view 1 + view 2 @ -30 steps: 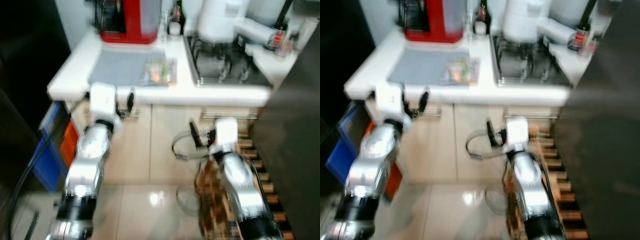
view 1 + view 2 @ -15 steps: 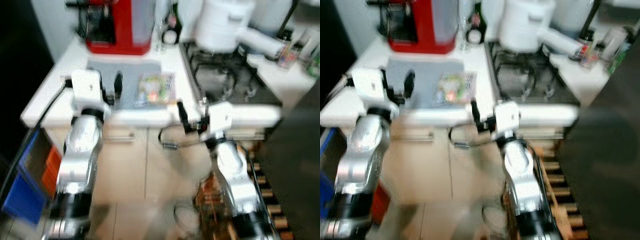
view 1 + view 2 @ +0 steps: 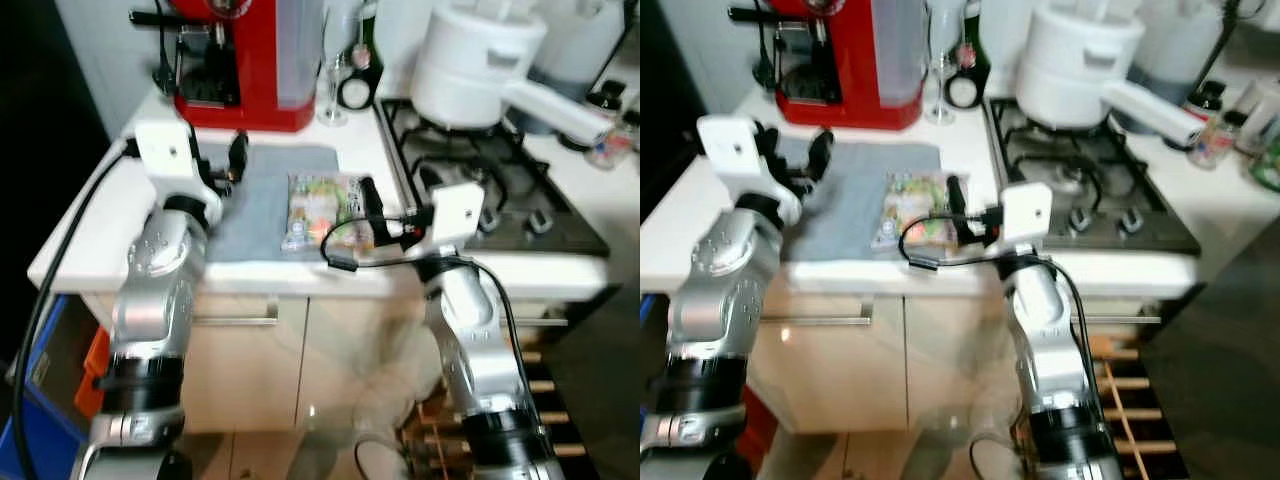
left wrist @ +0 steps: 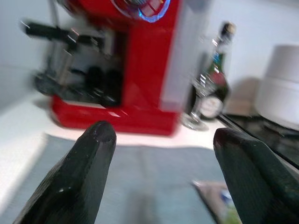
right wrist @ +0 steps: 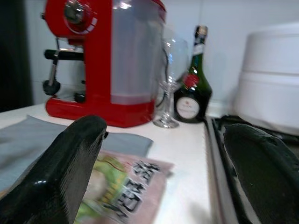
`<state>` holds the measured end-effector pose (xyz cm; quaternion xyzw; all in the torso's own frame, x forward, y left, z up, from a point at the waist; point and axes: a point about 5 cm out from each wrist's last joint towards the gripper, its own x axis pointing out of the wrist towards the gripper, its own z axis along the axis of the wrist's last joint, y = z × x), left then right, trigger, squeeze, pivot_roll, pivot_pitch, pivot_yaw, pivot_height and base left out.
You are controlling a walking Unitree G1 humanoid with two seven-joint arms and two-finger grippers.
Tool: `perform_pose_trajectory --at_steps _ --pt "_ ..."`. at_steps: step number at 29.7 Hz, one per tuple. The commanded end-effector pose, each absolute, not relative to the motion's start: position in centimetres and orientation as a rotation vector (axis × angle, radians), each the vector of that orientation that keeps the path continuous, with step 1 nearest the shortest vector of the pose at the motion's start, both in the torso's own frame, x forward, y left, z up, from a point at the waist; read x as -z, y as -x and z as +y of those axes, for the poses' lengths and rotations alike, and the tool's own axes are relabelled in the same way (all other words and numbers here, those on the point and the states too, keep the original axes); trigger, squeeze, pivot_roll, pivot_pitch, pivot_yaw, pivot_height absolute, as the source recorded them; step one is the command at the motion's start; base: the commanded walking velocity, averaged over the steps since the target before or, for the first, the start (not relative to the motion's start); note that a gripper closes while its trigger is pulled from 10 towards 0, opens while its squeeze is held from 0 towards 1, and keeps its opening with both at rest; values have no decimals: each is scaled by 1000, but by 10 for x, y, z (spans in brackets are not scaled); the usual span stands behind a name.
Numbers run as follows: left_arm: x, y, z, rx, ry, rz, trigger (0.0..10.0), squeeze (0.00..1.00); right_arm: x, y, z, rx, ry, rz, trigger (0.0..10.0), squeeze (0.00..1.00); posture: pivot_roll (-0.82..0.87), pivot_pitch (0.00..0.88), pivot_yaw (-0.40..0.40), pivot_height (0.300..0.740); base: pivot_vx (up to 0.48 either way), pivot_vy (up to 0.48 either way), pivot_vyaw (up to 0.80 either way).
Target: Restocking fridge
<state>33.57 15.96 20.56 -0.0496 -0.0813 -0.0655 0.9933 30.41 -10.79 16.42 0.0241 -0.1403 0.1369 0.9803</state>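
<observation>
Flat printed plastic food packet [image 3: 322,205] was seen lying on grey cloth mat [image 3: 262,200] atop white counter [image 3: 90,240] | right gripper [image 5: 161,154] held spread wide, empty, just above packet's near end | left gripper [image 4: 159,154] parted, empty, over mat before red coffee machine [image 3: 243,60] | packet's exact wording can't be made out for certain.

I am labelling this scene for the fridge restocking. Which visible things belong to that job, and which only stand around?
Job:
food packet on the grey mat
right gripper, open beside it
left gripper, open

Standing around:
red coffee machine
wine glass
dark bottle
white pot
hob
</observation>
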Motion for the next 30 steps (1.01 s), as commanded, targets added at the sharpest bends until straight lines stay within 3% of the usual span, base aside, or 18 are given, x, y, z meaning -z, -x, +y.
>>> perform_pose_trajectory --at_steps 1,7,15,19,27,30 --pt "-207 -339 155 174 121 -142 10000 0 -161 -304 -115 -248 -51 -262 10000 231 -75 0 -17 740 0 0 0" --pt "-210 -338 154 224 105 -167 10000 0 -155 -302 -117 -240 -21 -238 10000 227 -80 0 -16 740 0 205 -71" --pt "-214 -338 149 258 60 -183 10000 0 -153 -301 -119 -249 0 -232 10000 243 -79 0 -25 740 0 480 -800" --pt "-214 -340 148 250 37 -173 10000 0 -154 -300 -119 -244 0 -242 10000 243 -80 0 -24 740 0 0 -800" --pt "-213 -347 148 266 76 -131 10000 0 -153 -298 -120 -227 -15 -239 10000 235 -93 0 -14 740 0 0 0" --pt "-216 -346 148 278 68 -147 10000 0 -153 -300 -121 -204 -122 -204 10000 231 -94 0 -12 740 0 0 0"
